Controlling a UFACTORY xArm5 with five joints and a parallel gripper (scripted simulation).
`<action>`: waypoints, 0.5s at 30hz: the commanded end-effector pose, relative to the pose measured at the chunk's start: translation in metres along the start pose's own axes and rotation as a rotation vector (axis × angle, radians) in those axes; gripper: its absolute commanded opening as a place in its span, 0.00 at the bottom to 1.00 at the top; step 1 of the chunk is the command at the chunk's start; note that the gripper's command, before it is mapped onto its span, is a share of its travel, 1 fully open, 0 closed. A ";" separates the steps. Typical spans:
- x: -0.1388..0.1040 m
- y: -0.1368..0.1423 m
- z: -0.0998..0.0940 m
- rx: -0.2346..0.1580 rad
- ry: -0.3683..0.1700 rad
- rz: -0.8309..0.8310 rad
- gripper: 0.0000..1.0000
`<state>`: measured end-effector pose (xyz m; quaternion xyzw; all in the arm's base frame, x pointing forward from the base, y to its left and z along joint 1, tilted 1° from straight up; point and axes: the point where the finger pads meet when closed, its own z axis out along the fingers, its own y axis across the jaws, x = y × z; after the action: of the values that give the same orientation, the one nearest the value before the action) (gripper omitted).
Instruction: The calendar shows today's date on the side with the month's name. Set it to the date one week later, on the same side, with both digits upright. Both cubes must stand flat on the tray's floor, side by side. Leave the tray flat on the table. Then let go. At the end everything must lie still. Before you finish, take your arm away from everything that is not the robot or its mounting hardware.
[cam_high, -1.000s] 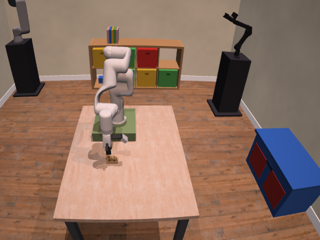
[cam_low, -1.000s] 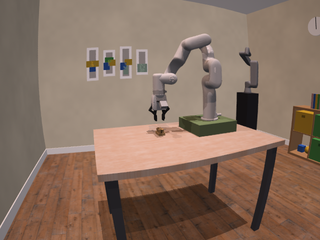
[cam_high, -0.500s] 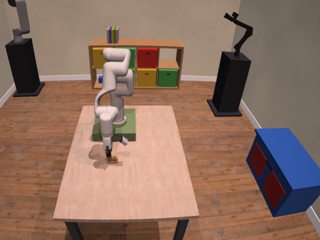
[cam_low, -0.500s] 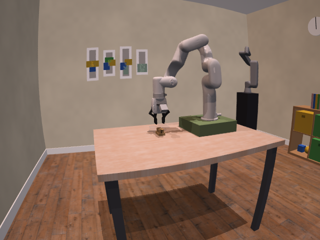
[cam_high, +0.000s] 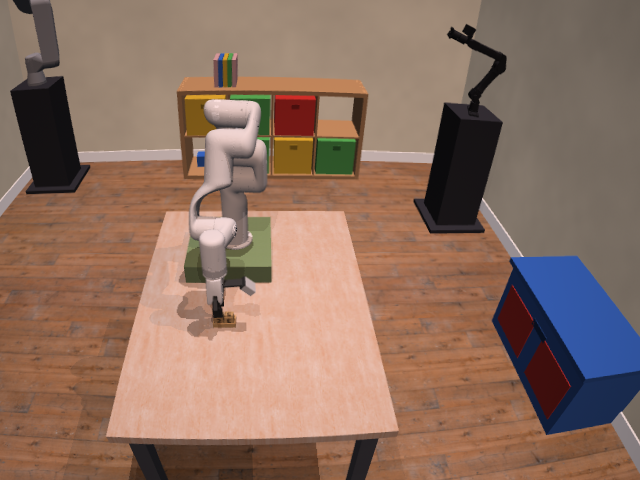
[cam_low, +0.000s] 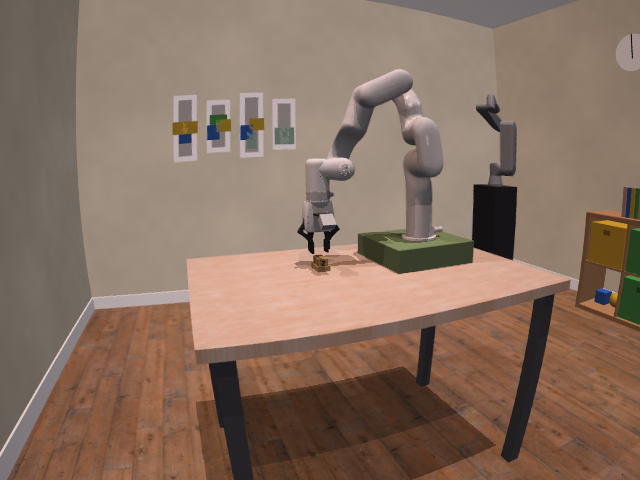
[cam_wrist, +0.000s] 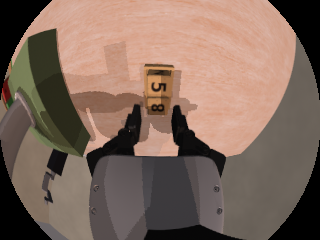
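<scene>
The gripper (cam_high: 218, 313) (cam_low: 318, 250) (cam_wrist: 156, 112) was inspected above the table (cam_high: 305, 361) (cam_low: 372, 299) (cam_wrist: 225, 65), pointing downward. Its two black fingers stand partly open, with a moderate gap and nothing between them. In the exterior view the fingertips are above the calendar and apart from it.

The calendar's wooden tray (cam_high: 224, 325) (cam_low: 321, 269) (cam_wrist: 159, 66) rests on the tabletop near the green base block (cam_high: 253, 273) (cam_low: 434, 256) (cam_wrist: 45, 65) (the one carrying the arm) and does not touch it. Two wooden cubes sit in the tray side by side. The wrist view shows a black 5 on the upper face of one cube (cam_high: 229, 316) (cam_wrist: 158, 87) and a black 8 on the upper face of the other cube (cam_wrist: 158, 106). Both numerals appear turned sideways in that picture. The cube marked 8 lies at the end nearer the fingertips there, while the 5 lies beyond it, next to a dark recess at the tray's far end.

The tray appears to lie flat, although it is small in the exterior view and the inspector would not certify how squarely each cube meets its floor. The front digits are too small to be read with confidence.
</scene>
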<state>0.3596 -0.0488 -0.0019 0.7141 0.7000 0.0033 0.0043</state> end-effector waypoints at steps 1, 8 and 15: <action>0.000 0.001 0.001 -0.003 0.000 0.000 0.47; 0.000 0.001 0.003 -0.003 0.000 0.000 0.47; 0.000 0.001 0.004 -0.003 0.000 0.000 0.47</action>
<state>0.3597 -0.0488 -0.0063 0.7141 0.7000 0.0034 0.0044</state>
